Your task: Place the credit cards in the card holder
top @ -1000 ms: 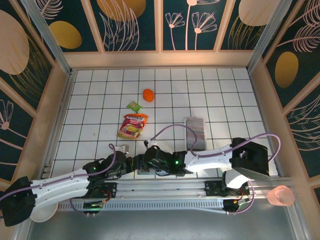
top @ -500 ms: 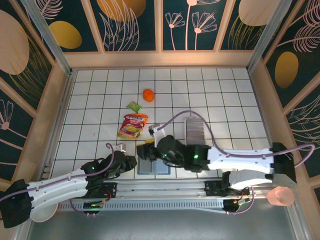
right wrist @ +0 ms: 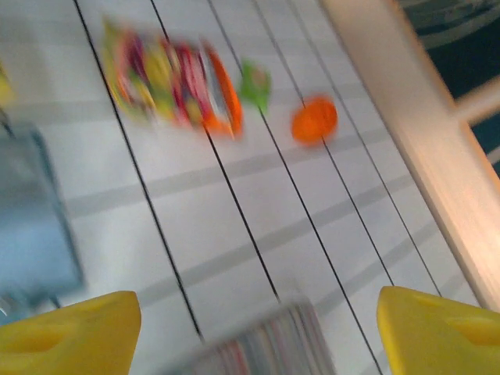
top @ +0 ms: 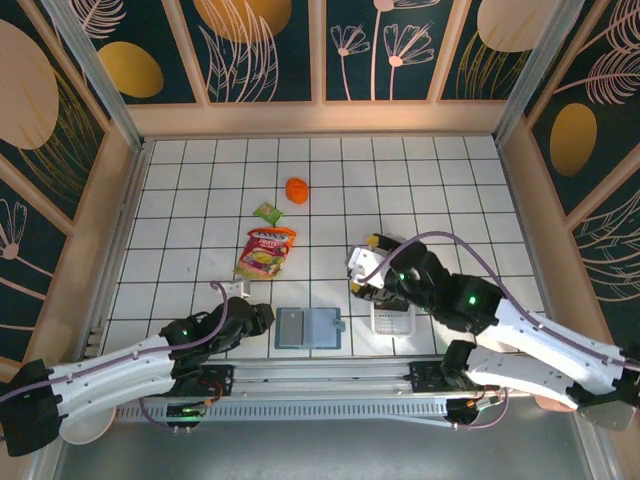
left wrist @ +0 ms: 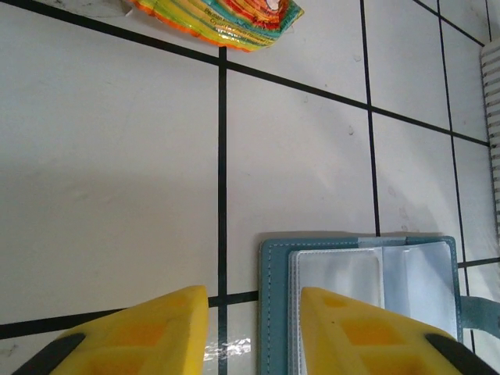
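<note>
Teal-blue and lying open flat, the card holder (top: 308, 328) rests on the white tiled table (top: 200, 200) close to its near edge, its grey-blue clear pockets facing up. The credit cards (right wrist: 266, 351) show as a blurred striped row right under my right wrist camera. They sit in the white tray (top: 392, 320), just to the right of the holder.

Little writing can be read. The print on the red-yellow snack pouch (top: 265, 252) is partly legible in the overhead view but smeared in the right wrist view.

Beyond the pouch lie a small green packet (top: 267, 212) and an orange object (top: 297, 190), all well apart from the holder.

My left arm lies low along the near edge, reaching rightward. My left claw (left wrist: 250, 336) has its jaws parted narrowly and grips nothing. One yellow finger stands over the holder's left edge, though I cannot tell whether it touches.

My right arm stretches from the near right corner toward the middle, its cable looping above. My right claw (right wrist: 254, 301) is spread wide and empty above the cards.
</note>
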Robot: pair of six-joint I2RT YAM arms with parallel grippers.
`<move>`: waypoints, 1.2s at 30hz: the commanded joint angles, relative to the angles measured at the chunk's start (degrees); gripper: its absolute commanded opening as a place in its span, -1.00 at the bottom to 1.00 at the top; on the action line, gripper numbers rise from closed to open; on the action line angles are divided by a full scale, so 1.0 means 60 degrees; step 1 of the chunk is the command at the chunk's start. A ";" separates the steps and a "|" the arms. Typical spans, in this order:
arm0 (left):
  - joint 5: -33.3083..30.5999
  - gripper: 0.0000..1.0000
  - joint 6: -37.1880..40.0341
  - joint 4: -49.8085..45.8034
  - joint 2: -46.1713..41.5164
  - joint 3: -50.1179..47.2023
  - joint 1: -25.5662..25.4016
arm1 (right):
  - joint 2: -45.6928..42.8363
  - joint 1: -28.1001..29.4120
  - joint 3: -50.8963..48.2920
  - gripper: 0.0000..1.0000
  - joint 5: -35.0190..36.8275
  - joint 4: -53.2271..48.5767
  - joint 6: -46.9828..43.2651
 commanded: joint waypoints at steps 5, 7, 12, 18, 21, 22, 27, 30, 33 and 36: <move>-0.0276 -0.19 0.0606 0.0333 0.0031 0.0016 0.0004 | 0.0083 -0.2443 -0.1316 0.79 -0.0898 -0.1776 -0.4200; -0.0262 -0.17 0.0635 0.0363 0.0015 -0.0037 0.0002 | 0.0112 -0.2742 -0.1596 0.84 -0.1115 -0.1506 -0.4294; -0.0077 -0.14 0.0537 0.0532 -0.0028 -0.0180 0.0003 | 0.0219 -0.2762 -0.2216 0.88 -0.1508 -0.1069 -0.4221; 0.0017 -0.14 0.0404 0.0670 -0.0056 -0.0301 -0.0004 | 0.0386 -0.2545 -0.2767 0.90 -0.1828 -0.0308 -0.3879; 0.0045 -0.14 0.0375 0.0699 -0.0037 -0.0287 -0.0006 | 0.0572 -0.2428 -0.3121 0.90 -0.1647 0.0380 -0.3978; 0.0058 -0.14 0.0385 0.0714 -0.0044 -0.0274 0.0010 | 0.0670 -0.2436 -0.3187 0.90 -0.1589 0.0602 -0.3996; 0.0060 -0.14 0.0310 0.0736 0.0000 -0.0274 0.0005 | 0.1005 -0.2427 -0.3344 0.82 -0.1271 0.1435 -0.4071; 0.0105 -0.15 0.0262 0.0808 0.0063 -0.0307 0.0001 | 0.1174 -0.2427 -0.3295 0.60 -0.1185 0.1519 -0.4181; 0.0170 -0.16 0.0226 0.0860 0.0118 -0.0334 0.0005 | 0.1157 -0.2442 -0.3271 0.41 -0.1147 0.1405 -0.4338; 0.0214 -0.17 0.0181 0.0890 0.0147 -0.0350 0.0004 | 0.0983 -0.2442 -0.3224 0.30 -0.1167 0.1252 -0.4388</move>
